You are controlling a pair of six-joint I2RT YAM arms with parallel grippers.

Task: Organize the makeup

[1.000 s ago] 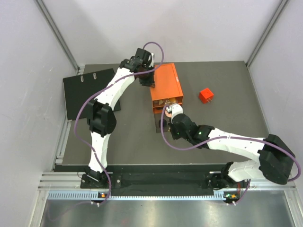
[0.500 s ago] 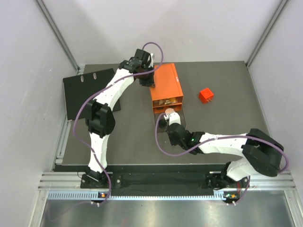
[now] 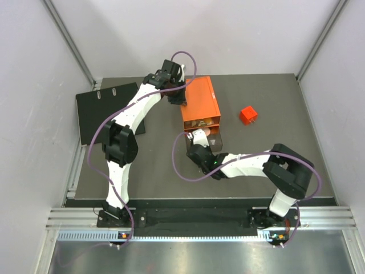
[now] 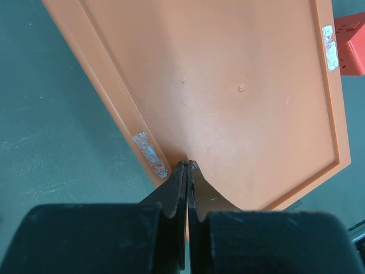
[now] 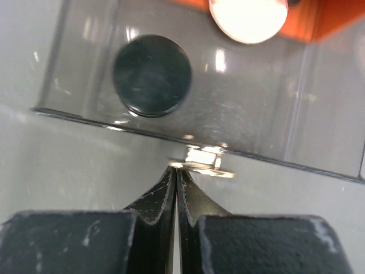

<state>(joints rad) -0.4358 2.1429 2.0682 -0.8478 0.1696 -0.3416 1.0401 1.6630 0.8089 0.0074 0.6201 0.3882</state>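
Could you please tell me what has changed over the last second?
The right arm folded in, elbow swinging left. The right gripper, shut, drew slightly left and nearer, and its tips are now at the handle of the drawer. Whether the drawer moved is unclear. The left gripper stayed shut, tips against the box. The cube did not move.

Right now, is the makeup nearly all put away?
Looks close. The black disc and pink disc already lie in the clear drawer. The left claw, shut, rests on the orange box; the right claw, shut, is at the metal pull. Left: probably sliding the open drawer in.
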